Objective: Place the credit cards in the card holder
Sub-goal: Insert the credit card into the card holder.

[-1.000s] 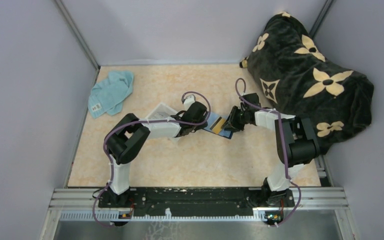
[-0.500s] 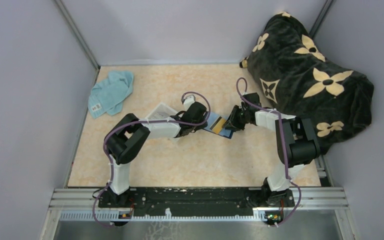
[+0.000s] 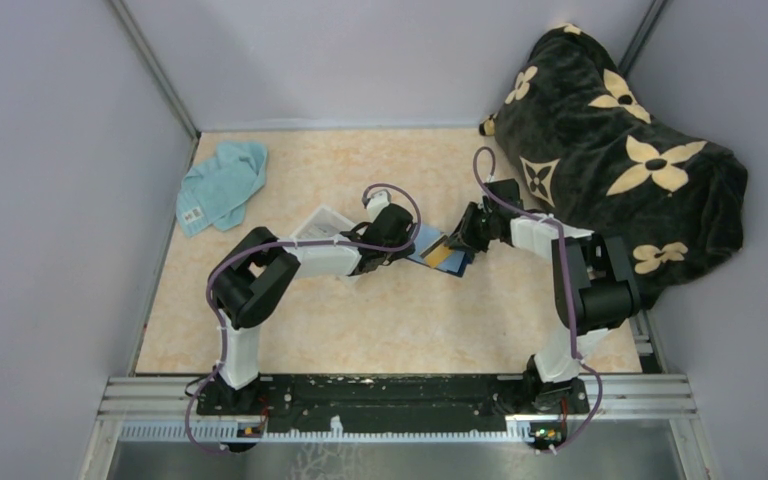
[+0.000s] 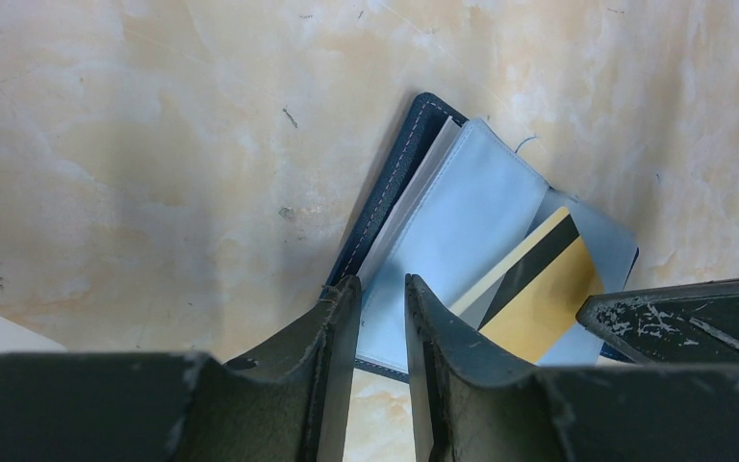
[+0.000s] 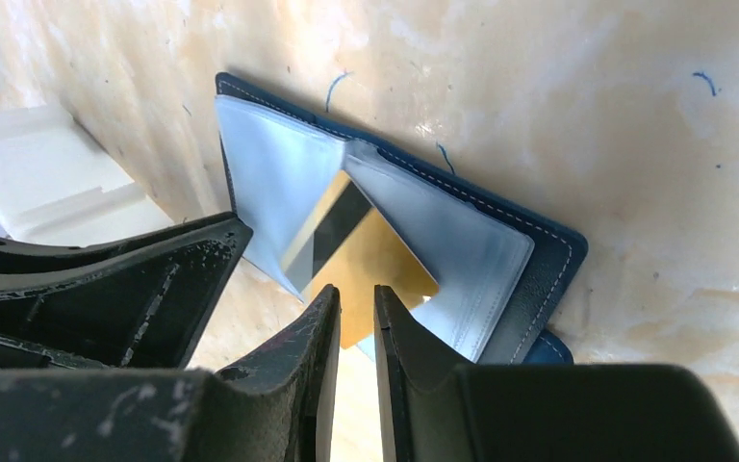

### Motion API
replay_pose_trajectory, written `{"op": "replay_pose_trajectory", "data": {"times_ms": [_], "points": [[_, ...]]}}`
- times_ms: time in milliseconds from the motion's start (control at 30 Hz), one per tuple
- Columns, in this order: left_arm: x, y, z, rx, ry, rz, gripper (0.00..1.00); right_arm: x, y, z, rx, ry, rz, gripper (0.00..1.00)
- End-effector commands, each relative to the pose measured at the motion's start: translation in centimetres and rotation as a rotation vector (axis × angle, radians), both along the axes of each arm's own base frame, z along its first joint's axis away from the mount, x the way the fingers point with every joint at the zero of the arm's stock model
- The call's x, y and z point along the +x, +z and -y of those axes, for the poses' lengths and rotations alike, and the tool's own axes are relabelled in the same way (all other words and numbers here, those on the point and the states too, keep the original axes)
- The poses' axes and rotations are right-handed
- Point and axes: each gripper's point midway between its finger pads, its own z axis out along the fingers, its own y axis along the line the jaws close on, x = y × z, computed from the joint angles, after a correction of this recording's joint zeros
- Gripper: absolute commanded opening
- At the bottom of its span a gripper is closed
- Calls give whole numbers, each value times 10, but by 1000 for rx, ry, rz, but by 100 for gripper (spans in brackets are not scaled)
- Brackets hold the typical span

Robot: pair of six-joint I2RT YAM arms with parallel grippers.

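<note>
The card holder [image 3: 452, 266] lies open mid-table, navy with clear sleeves [image 4: 462, 221]. An orange-yellow credit card [image 3: 438, 250] with a black stripe lies flat, partly tucked in a sleeve [image 5: 370, 255] [image 4: 544, 308]. My right gripper [image 3: 457, 240] [image 5: 356, 294] is nearly shut with nothing between its jaws, its tips at the card's near corner. My left gripper [image 3: 407, 244] [image 4: 382, 287] is also nearly shut and empty, its tips on the holder's [image 4: 390, 192] left edge. No other cards show.
A clear plastic tray [image 3: 320, 222] [image 5: 48, 173] lies behind the left arm. A teal cloth [image 3: 222, 183] sits at the far left. A black flowered blanket [image 3: 610, 150] fills the far right corner. Walls enclose the table.
My right gripper has shifted slightly up. The left gripper and the card holder have stayed put.
</note>
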Motion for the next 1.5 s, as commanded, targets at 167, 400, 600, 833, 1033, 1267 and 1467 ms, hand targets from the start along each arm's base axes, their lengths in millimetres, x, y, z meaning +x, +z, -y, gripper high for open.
{"op": "replay_pose_trajectory", "data": {"times_ms": [167, 400, 600, 833, 1033, 1267, 1467], "points": [[-101, -126, -152, 583, 5, -431, 35, 22, 26, -4, 9, -4, 90, 19], [-102, -128, -150, 579, 2, -436, 35, 16, 60, -6, -13, 32, 173, 19], [-102, -127, -150, 575, 3, -435, 35, 3, 60, 0, -42, 30, 163, 17], [-103, -128, -150, 573, 1, -438, 35, -15, 39, 1, -60, 37, 125, 7], [-104, -129, -150, 574, -2, -442, 35, -23, 27, 3, -80, 39, 104, 0], [-104, -130, -150, 571, 0, -443, 35, -24, 16, 6, -102, 37, 83, 0], [-105, -131, -150, 573, -2, -446, 35, -21, 7, 6, -112, 39, 67, 0]]}}
